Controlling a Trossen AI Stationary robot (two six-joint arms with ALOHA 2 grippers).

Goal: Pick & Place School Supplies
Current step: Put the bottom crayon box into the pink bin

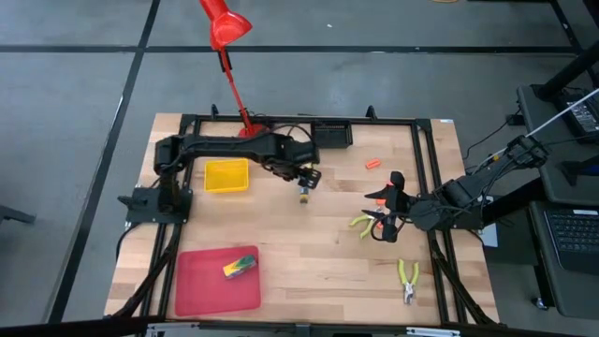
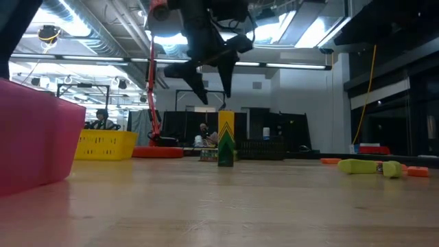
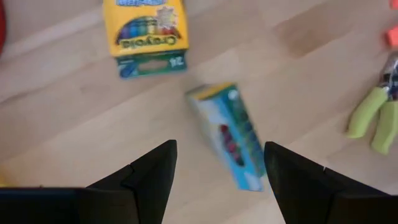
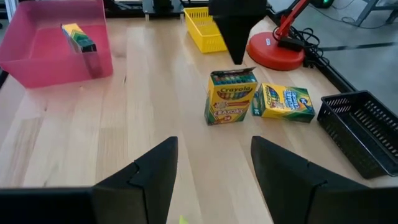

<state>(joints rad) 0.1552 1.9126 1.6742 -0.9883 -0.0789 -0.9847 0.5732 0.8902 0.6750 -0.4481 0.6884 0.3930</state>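
Open left pincer above upright crayon box

Yellow-and-green cardboard crayon box: "Crayola" across its front, readable in right wrist view. Print on the neighbouring lying box readable.

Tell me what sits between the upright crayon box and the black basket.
In the right wrist view, a second crayon box lies flat between the upright crayon box and the black basket.
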